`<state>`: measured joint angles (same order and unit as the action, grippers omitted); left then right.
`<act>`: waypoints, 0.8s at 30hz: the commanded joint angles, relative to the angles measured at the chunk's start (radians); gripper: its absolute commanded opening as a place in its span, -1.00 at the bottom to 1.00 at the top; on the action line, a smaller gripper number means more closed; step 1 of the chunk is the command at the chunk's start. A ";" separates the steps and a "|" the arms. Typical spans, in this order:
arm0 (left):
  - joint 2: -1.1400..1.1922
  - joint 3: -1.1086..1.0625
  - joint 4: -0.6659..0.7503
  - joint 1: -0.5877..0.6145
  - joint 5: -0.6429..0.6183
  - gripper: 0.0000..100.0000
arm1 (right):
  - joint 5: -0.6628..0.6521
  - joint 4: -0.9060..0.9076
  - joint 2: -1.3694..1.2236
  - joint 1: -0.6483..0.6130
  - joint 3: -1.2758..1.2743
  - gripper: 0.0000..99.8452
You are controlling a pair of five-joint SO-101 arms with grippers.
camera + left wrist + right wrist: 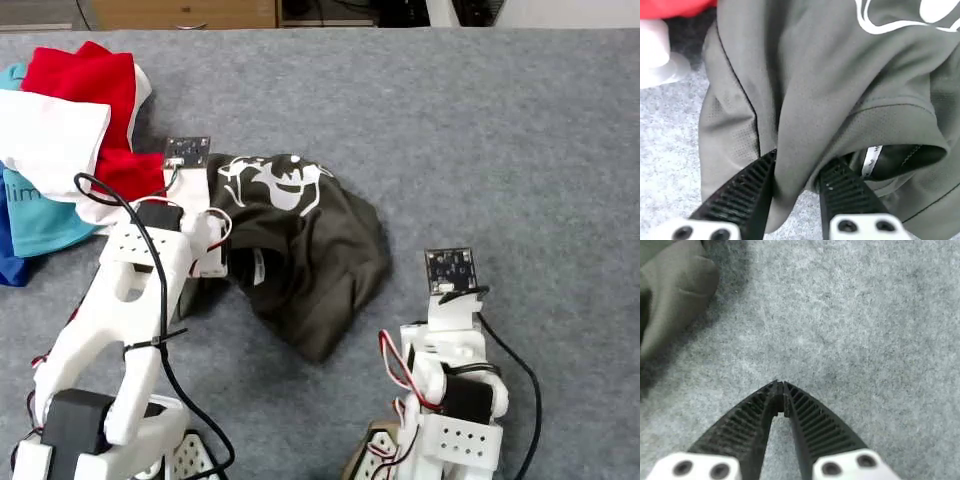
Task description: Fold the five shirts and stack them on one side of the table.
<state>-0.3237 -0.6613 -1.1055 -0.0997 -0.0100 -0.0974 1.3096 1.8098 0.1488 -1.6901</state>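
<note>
A crumpled dark shirt [300, 250] with a white print lies left of centre on the grey desk [500, 150], unfolded, its collar opening gaping toward the left arm [120, 300]. The left gripper [801, 165] has a hanging fold of the dark shirt [830, 85] pinched at its near-left edge, the ribbed black fingers [752, 185] clenched on the fabric from both sides. At the far-left corner four more shirts sit in a loose heap just beside the dark one: a red shirt [90, 90] on top, a white shirt [50, 135] draped over its front, a teal shirt [45, 220] beneath them and a blue shirt [8, 255] at the desk's left edge. The right gripper [781, 390] hangs over bare desk to the right of the dark shirt [675, 280], apart from it, its fingers [745, 425] pressed together at the tips and grasping nothing. The right arm [450, 390] stands folded back at the near edge.
</note>
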 commanded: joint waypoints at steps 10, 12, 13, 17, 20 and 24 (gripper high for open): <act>-0.036 0.014 -0.012 0.009 0.003 -0.56 | 0.009 0.006 0.087 -0.004 0.001 -0.99; -0.038 0.037 -0.046 0.014 0.034 -0.55 | 0.009 0.006 0.087 -0.004 0.001 -0.99; -0.038 0.068 -0.097 0.014 0.100 -0.55 | 0.009 0.006 0.087 -0.004 0.001 -0.99; -0.038 0.203 -0.259 0.028 0.175 -0.61 | 0.009 0.006 0.087 -0.004 0.001 -0.99; -0.038 0.233 -0.258 0.087 0.163 -0.92 | 0.009 0.006 0.087 -0.004 0.001 -0.99; -0.054 0.224 -0.304 0.141 0.163 -0.97 | 0.009 0.006 0.087 -0.004 0.001 -0.99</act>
<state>-0.3237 -0.4818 -1.3709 0.0000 0.1419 -0.0974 1.3096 1.8098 0.1488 -1.6901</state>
